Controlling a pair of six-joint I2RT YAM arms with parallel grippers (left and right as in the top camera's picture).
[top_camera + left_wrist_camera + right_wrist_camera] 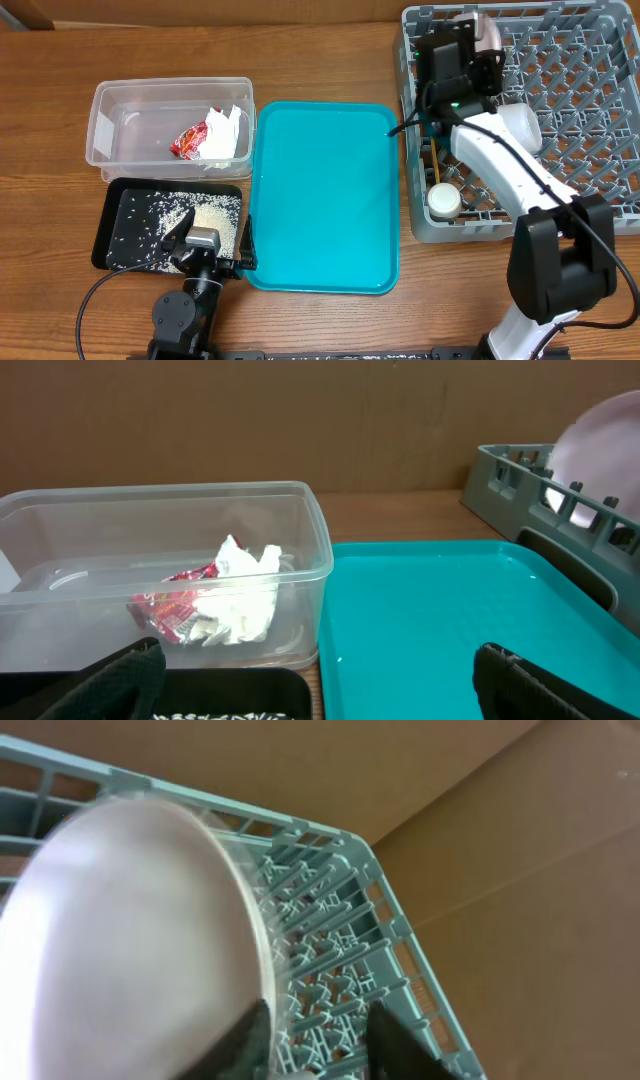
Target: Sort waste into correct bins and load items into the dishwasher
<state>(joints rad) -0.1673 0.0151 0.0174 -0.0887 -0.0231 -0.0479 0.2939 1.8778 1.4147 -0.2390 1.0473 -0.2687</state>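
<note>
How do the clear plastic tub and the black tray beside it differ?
The clear tub is see-through with tall walls; the black tray is opaque and shallow. The clear tub holds a red wrapper and white paper; the black tray holds scattered rice grains. Both are rectangular, similar in footprint, and sit left of the teal tray.

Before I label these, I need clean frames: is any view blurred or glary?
Overhead: sharp, even light, faint sheen on the teal tray. Left wrist: tub and wrapper crisp. Right wrist: the plate is close and blurred; rack pegs sharper.
</note>
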